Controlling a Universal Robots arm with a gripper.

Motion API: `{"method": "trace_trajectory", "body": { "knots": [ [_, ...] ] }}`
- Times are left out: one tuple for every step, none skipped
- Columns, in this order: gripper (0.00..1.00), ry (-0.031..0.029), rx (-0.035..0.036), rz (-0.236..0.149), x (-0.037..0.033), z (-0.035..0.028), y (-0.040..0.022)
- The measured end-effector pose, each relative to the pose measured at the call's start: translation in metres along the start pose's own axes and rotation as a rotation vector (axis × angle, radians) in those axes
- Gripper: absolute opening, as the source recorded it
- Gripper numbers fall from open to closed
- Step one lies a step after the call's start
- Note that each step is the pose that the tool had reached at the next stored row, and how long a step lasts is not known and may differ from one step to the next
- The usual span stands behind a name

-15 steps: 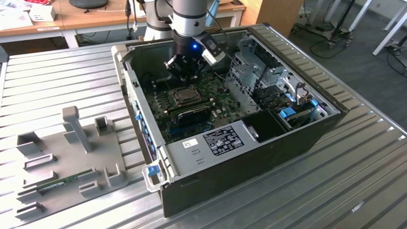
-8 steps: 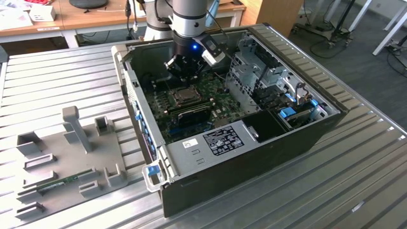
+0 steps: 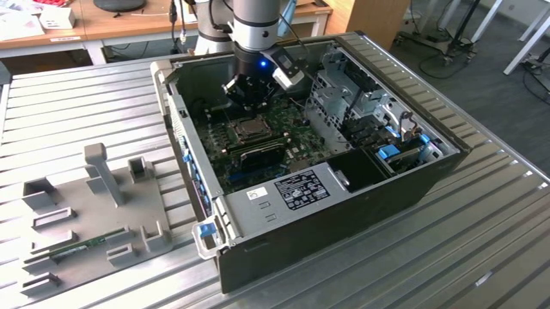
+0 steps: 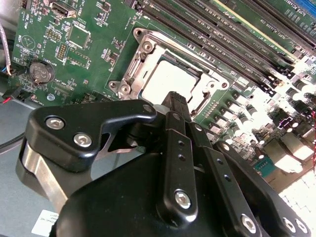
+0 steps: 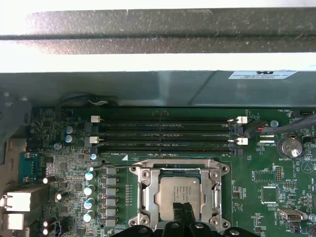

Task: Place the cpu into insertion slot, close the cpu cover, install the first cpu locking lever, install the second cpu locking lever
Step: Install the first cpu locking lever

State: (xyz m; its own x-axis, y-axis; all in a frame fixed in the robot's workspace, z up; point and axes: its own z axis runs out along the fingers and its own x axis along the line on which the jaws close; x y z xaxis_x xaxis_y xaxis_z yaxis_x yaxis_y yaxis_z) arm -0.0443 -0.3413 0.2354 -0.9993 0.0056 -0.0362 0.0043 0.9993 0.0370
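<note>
Above green motherboard [image 5: 247, 168]: black gripper [image 4: 174, 98] pinched narrow, empty, over silver-grey square cpu [image 5: 175, 190]; windowed silver metal cover [image 5: 146, 197] down; advise vertical, gentle press.

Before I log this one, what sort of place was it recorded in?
Most likely a robotics lab or workshop: an open computer case sits on a ribbed metal table under a robot arm, a grey holder plate lies beside it, and wooden desks stand behind.
</note>
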Motion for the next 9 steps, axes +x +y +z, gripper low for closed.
{"method": "trace_trajectory", "body": {
  "knots": [
    [0.1,-0.0001,-0.0001,0.0,0.0,-0.0002,0.0],
    [0.1,0.0,0.0001,0.0,0.0,-0.0007,0.0],
    [0.1,0.0,0.0001,0.0,0.0,-0.0013,0.0],
    [0.1,0.0,0.0001,0.0,-0.0001,-0.0021,0.0001],
    [0.1,0.0,0.0001,0.0,-0.0001,-0.003,0.0001],
    [0.1,0.0,0.0001,0.0,-0.0001,-0.0039,0.0001],
    [0.1,0.0,0.0001,0.0,-0.0002,-0.0049,0.0002],
    [0.1,0.0,0.0001,0.0,-0.0002,-0.0059,0.0002],
    [0.1,0.0,0.0,0.0,-0.0002,-0.0069,0.0003]
  ]
}}
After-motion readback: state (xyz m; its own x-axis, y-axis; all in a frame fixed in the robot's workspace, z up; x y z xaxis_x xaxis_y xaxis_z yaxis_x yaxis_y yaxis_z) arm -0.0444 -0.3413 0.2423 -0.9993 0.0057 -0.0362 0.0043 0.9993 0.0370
